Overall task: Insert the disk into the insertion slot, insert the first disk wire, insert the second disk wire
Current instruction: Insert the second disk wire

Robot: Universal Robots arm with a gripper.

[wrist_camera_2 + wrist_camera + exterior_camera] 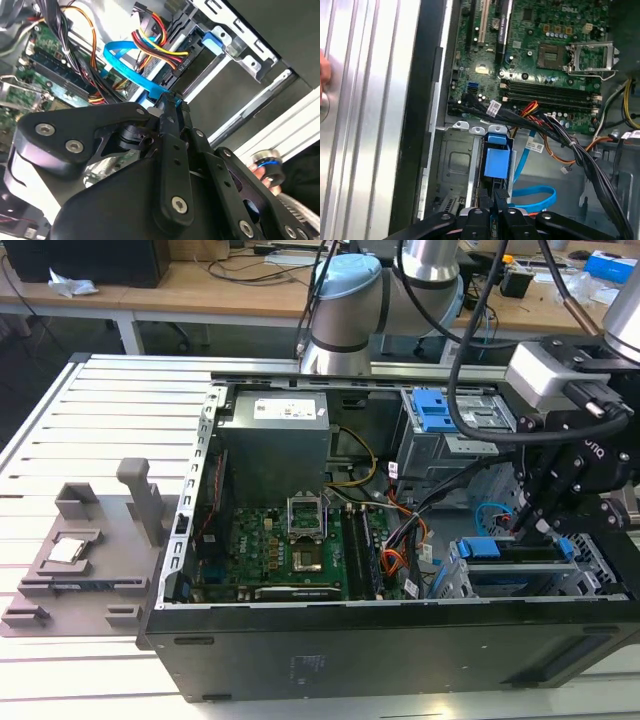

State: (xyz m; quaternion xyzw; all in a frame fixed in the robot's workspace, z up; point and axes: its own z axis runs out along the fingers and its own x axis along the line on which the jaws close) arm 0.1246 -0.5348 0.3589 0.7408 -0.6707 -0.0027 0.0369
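1. Workshop benches cross the background of the exterior view; an open computer case (300,540) lies on its side on a slatted aluminium table (90,420), so its interior faces upward and is reachable from above.
2. The gripper (525,523) is lowered into the case at the exterior view's right, over the drive bay area.
3. The disk (515,555) sits inside the insertion slot (470,585); its bright blue carrier edge is flush along the top of the grey cage. This step appears complete.
4. In the second wrist view, the fingers (170,117) stand close together, pinched on a small light-blue plug at the rear edge of the disk. Judged state: closed on that connector, pressing it toward the drive's port.
5. The second disk wire (125,60), a flat light-blue cable, loops freely beside the disk and runs to the fingertips, so the plug held is probably its own.
6. A bundle of red, yellow and black power wires (155,45) ends at a dark connector against the disk; full seating cannot be confirmed.
7. The motherboard (545,55) stays unobstructed, well apart from the gripper.
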